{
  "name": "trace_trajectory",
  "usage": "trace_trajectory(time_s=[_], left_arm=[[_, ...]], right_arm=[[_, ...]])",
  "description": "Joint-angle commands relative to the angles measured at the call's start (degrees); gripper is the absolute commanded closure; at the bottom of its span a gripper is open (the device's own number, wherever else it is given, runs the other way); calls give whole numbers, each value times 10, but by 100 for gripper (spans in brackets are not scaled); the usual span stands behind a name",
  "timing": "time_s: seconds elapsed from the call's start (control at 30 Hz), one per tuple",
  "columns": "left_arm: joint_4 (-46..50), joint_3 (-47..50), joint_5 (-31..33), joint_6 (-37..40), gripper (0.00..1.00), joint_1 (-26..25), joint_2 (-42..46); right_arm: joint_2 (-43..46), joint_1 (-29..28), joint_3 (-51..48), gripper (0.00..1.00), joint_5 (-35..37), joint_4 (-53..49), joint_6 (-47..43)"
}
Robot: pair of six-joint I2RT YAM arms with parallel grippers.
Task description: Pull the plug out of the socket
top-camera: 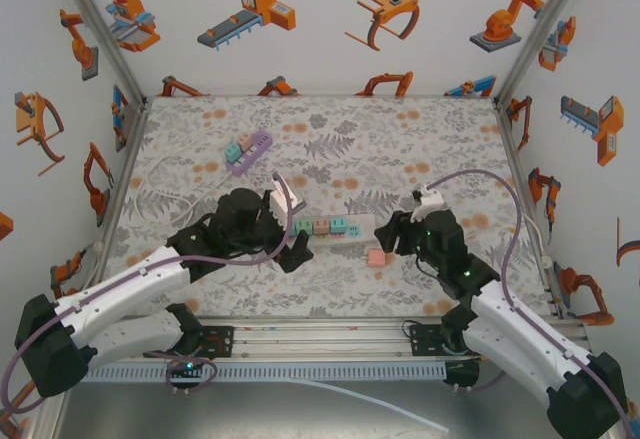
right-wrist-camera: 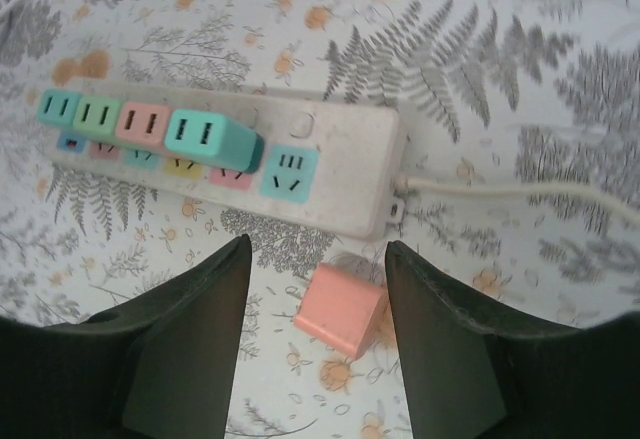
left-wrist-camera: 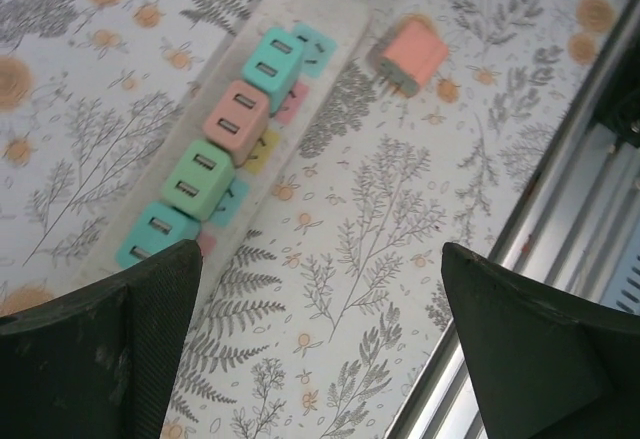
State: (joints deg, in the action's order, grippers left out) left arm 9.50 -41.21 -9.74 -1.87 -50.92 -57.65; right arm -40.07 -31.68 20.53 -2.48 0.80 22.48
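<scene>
On the flowered cloth (top-camera: 400, 149), one white strip (right-wrist-camera: 340, 179) carries four plugs (right-wrist-camera: 205, 137). One pink plug (right-wrist-camera: 340, 311) lies loose, ungripped, below and clear of the parted fingers of the right claw (right-wrist-camera: 318, 249). The left claw (left-wrist-camera: 320, 259) gapes wide over bare cloth beside the strip.

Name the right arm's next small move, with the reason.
Probably shift the right hand over the teal plug nearest the cord end: the pink plug lies loose on the table below and clear of its open fingers, while four plugs sit in the power strip.
</scene>
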Motion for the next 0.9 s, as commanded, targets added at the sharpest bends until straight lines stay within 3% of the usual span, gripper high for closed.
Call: trace_trajectory(time_s=[0.0,0.13,0.2,0.4,0.67,0.87], left_arm=[[23,-17,84,-54,3,8,0],[32,-8,107,-79,3,23,11],[29,3,115,-99,3,41,19],[36,27,151,-179,3,111,32],[86,31,162,-277,3,196,-9],[87,23,156,-285,2,209,-67]], right_arm=[[-8,-2,29,47,-71,73,-230],[-47,-3,62,47,-189,69,-387],[-78,-7,93,47,-256,20,-489],[-167,-19,161,44,-310,-55,-670],[-311,-19,246,43,-370,-112,-760],[-401,-20,294,45,-363,-125,-771]])
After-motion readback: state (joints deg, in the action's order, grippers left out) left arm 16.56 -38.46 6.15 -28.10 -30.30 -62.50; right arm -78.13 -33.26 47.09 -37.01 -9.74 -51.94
